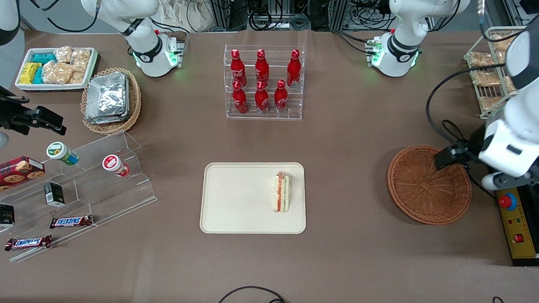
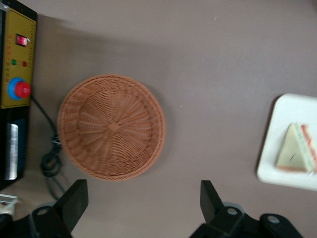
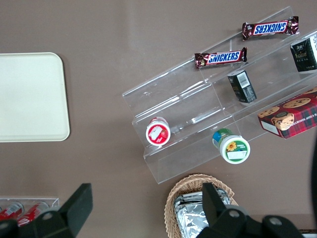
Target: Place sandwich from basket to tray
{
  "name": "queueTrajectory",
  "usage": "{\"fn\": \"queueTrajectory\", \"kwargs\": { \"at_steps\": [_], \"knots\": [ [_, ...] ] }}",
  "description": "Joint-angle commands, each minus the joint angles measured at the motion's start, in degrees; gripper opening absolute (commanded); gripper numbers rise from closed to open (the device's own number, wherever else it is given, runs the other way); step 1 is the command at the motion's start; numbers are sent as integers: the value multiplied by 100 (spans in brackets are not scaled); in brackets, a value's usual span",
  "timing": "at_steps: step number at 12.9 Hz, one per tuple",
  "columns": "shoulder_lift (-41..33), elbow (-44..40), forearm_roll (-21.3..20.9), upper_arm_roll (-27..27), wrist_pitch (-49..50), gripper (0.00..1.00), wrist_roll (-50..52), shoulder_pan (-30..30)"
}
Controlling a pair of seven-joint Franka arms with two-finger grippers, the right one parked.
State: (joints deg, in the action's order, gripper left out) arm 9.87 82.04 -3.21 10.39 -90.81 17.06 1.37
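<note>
Table (image 1: 349,172): sandwich (image 1: 282,192) on tray (image 1: 232,199); gripper (image 2: 143,203) open above basket (image 2: 111,126).

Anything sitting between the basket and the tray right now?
Nothing: bare table between basket and tray, shown in the front view. Sandwich lies on the tray; open gripper hovers above the basket.

Even overhead light casts soft shadows under the basket (image 2: 111,127), while the sandwich (image 2: 296,154) looks slightly blurred.

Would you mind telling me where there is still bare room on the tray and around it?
The tray is bare from the sandwich toward the parked arm's end. Open tabletop lies between tray and basket, which holds nothing; the open claw hovers above the basket's edge. It is crowded at the acrylic shelf of snacks and the bottle rack.
</note>
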Motion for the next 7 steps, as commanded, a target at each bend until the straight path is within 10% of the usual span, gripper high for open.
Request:
{"fn": "queueTrajectory", "kwargs": {
  "at_steps": [1,7],
  "knots": [
    [-590,444,57,-132,203,100,-746,13],
    [-1092,594,136,-591,529,100,-1908,-23]
  ]
}}
